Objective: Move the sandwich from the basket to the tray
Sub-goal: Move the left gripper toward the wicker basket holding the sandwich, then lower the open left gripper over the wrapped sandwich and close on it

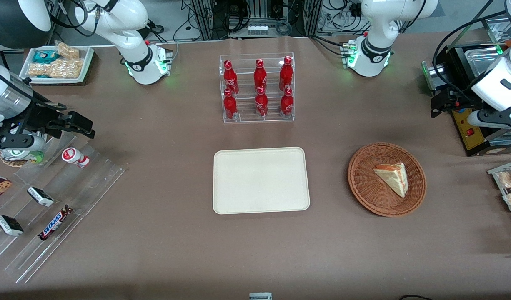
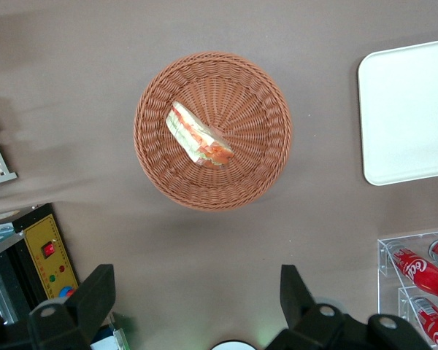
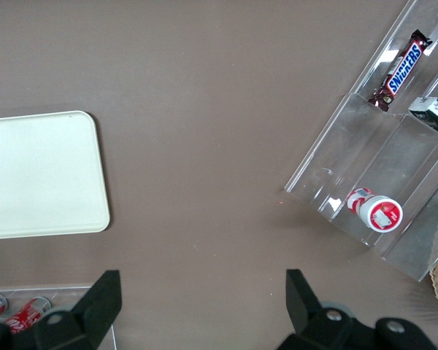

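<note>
The flat cream-coloured rectangular plastic tray (image 1: 261, 180) lies nearest the front camera among the task's things, bare, with nothing on it. Beside it, toward the working arm's end of the brown table (image 1: 164, 233), sits the round reddish-brown woven wicker basket (image 1: 364, 196), apart from the tray with clear tabletop between them. In the basket lies the sandwich (image 1: 392, 177), a triangular wedge of pale bread with red and green filling at its cut edge, resting a little off the basket's middle, its filling edge turned up toward the wrist camera.

The left gripper (image 2: 193, 306) hangs high above the table, farther from the front camera than the basket, its two dark fingers (image 2: 95, 299) spread wide apart with nothing between them. The reach has not yet begun.

To do this well, the gripper should travel over the basket and centre above the wedge, then turn so the fingers close across the two flat bread faces and not along the long slope, where they would slip. It should come down inside the wicker rim without touching it and close gently, as soft bread crushes easily. A straight lift clear of the rim before moving sideways toward the tray would keep the basket from being dragged.
</note>
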